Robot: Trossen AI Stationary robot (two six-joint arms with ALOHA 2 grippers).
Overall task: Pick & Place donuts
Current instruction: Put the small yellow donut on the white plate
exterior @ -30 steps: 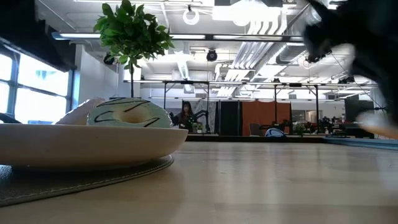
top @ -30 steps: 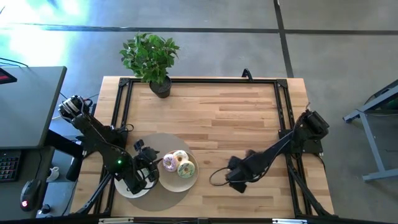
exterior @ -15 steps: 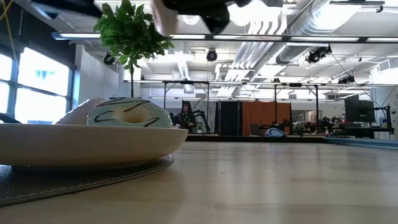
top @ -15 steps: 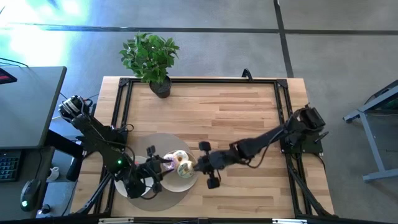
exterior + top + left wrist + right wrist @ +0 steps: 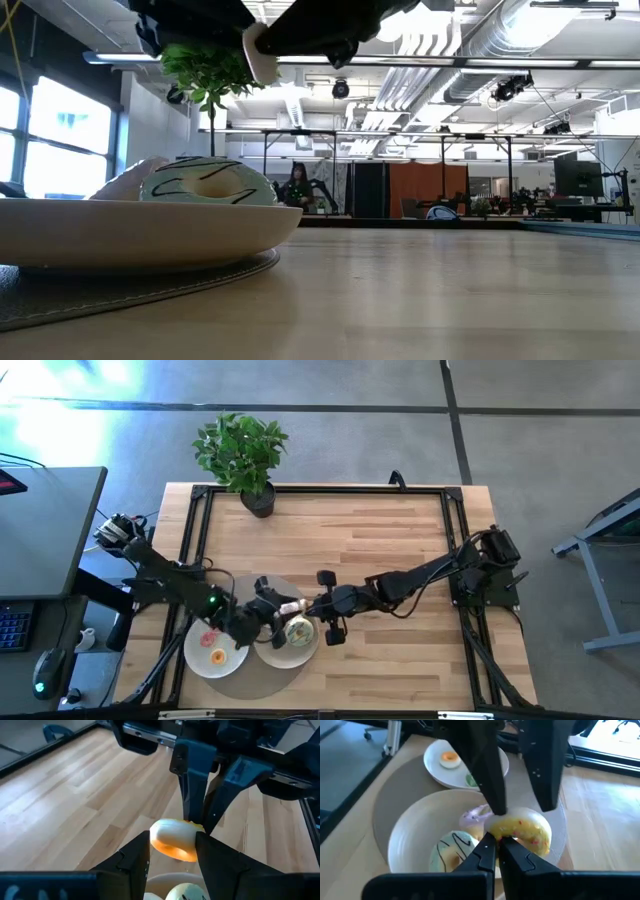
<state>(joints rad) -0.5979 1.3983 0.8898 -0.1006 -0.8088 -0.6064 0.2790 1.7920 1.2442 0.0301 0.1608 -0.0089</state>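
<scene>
The left hand is clamped across a yellow-frosted donut, one finger on each flank, holding it up off the desk. The right hand meets it head-on from the far side, its fingers drawn almost together on the ring's rim, so both seem to grip the same donut. Directly below the two hands lies the large plate, with a pale green dark-striped donut and a pink donut in it. Beyond the left hand is the small plate holding mini donuts, both plates on a round grey mat.

This looks like a handover in mid-air. The next move calls for one hand to let go cleanly while the other keeps firm hold, then carries the donut to its plate.

Only the wrist views show the double grip close up. The high view gives the arms' meeting place over the large plate, and the low view shows that plate's side, donuts on it, and the held donut between dark shapes overhead
</scene>
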